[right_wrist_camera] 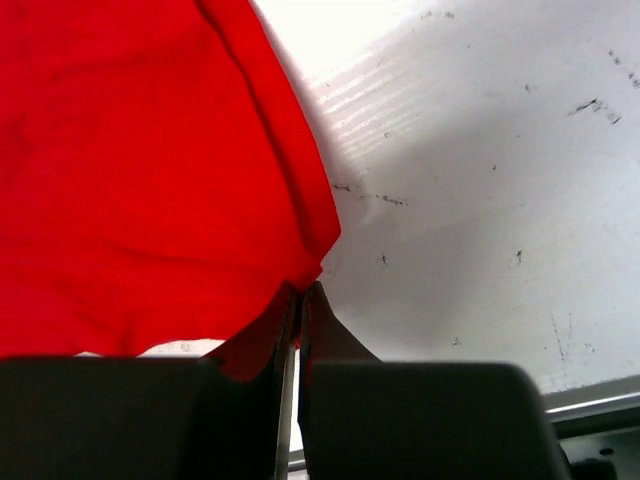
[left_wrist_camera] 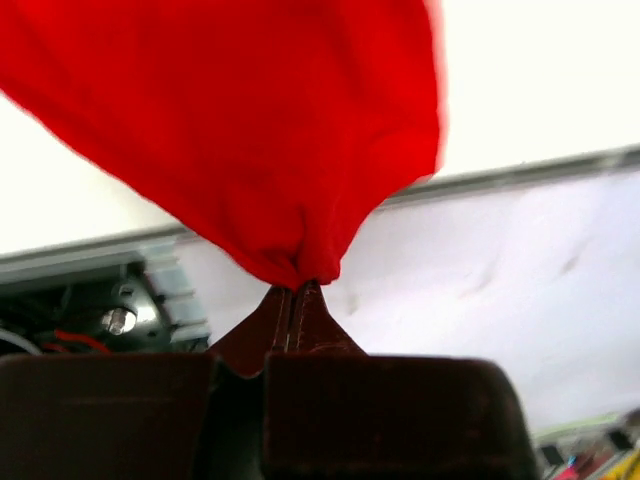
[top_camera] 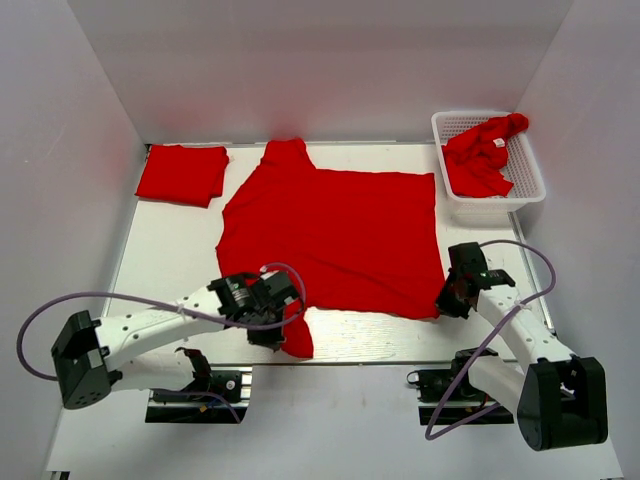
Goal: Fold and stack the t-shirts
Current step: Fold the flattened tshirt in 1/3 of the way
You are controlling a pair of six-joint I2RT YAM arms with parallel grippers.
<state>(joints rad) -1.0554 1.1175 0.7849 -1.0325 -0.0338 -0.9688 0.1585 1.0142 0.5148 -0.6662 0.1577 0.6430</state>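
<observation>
Top external view: item one, folded shirt [top_camera: 182, 172], far left on the table [top_camera: 170, 262], a neat square, counted as done. Item two, spread shirt [top_camera: 340, 235], mid-table, lying flat with the collar end to the left and no fold in it yet. Tools: left gripper [top_camera: 283, 318], jaws pressed together, pinching its near left corner, with cloth bunched and hanging at the near table edge; right gripper [top_camera: 447, 300], jaws likewise pressed together, pinching its near right corner. Item three, crumpled shirts [top_camera: 482, 155] in the basket [top_camera: 530, 175], far right, a white label showing; number cannot be told. Judged progress: one finished, the second gripped for its first fold, the basket's contents and the stacking left.
</observation>
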